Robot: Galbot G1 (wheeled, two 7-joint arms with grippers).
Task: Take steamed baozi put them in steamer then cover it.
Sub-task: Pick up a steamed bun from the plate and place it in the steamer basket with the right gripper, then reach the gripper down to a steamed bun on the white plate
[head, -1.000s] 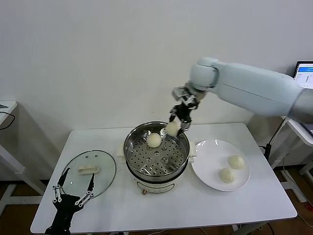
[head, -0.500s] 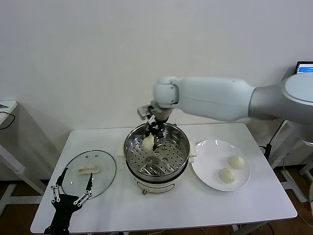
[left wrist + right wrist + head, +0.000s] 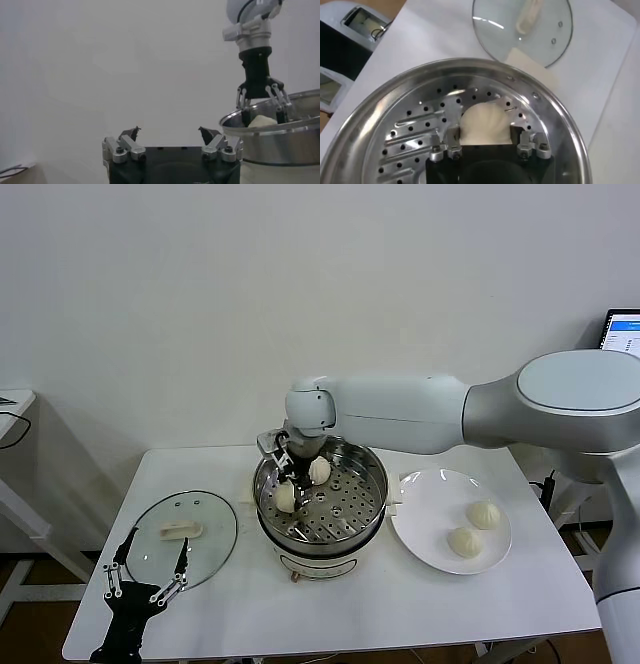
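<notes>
Steel steamer (image 3: 368,509) — right tool (image 3: 287,488) pinches 1 baozi (image 3: 286,497) near its left rim; left tool (image 3: 150,571) spread.

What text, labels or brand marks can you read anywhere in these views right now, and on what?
No text is readable in any view.
Monitor at the right edge of the head view: lines of text on a bright screen, too small to read.
Steamer, glass lid, plate and the baozi held in the right gripper: no markings visible.
Left gripper: no label visible.
</notes>
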